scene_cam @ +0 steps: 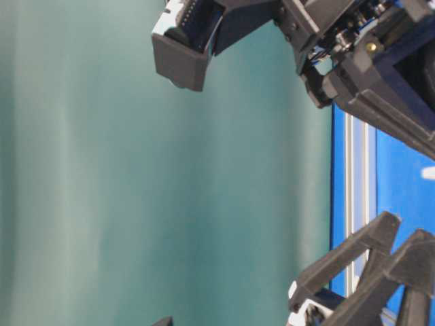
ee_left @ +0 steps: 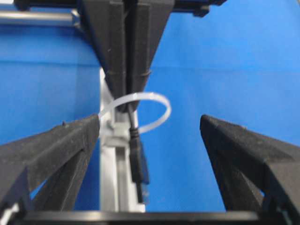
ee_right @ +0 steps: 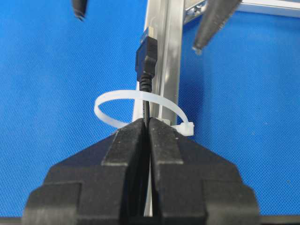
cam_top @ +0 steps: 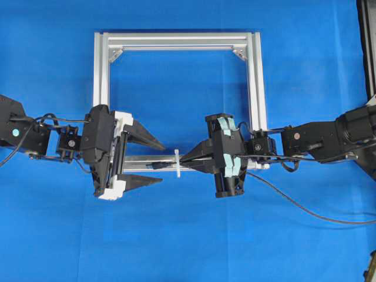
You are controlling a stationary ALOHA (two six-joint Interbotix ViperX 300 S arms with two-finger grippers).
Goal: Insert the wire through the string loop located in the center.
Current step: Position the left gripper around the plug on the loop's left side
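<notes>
The white string loop (cam_top: 177, 170) stands on the lower bar of the silver frame (cam_top: 253, 82). The black wire (ee_right: 146, 105) runs through the string loop (ee_right: 108, 101), and its plug (ee_right: 146, 54) hangs free on the far side, over the bar. My right gripper (ee_right: 146, 123) is shut on the wire right behind the loop. In the left wrist view the plug (ee_left: 138, 164) points toward the camera under the loop (ee_left: 164, 105). My left gripper (ee_left: 150, 122) stands wide open, a finger on each side of the plug, touching nothing. From overhead, the left gripper (cam_top: 163, 163) faces the right gripper (cam_top: 183, 160).
The wire's slack (cam_top: 305, 207) trails off to the right across the blue mat. The frame's far bar (cam_top: 176, 41) and side posts enclose an open square. The table-level view shows mostly a teal backdrop, with arm parts (scene_cam: 380, 272) close up and some of the mat and frame at the right.
</notes>
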